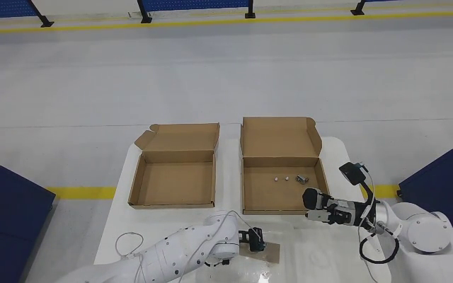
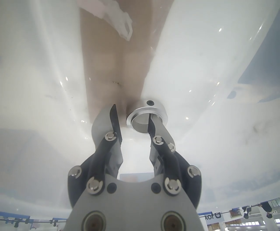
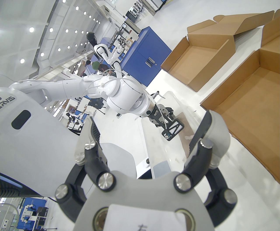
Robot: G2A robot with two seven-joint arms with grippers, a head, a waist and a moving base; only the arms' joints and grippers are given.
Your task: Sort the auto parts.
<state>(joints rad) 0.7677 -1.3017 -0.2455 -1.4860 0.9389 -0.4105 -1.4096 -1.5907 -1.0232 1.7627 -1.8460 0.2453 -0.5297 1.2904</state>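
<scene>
Spread left hand [image 2: 132, 116] straddles one wall of the silver metal ring [image 2: 153, 106]. An uneven squeeze may skid it across the glossy white bench [image 2: 207, 65].

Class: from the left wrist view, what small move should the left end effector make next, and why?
Probably close. The left end effector is open, with one finger inside the metal ring and the other outside, so the ring's wall sits between them, ready to pinch.

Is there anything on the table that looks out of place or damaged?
A torn white scrap lies on the brown sheet; it looks like litter, not a part. The metal ring sits at the sheet's edge, and one of the left gripper's fingers stands inside its hole, the other outside.
</scene>
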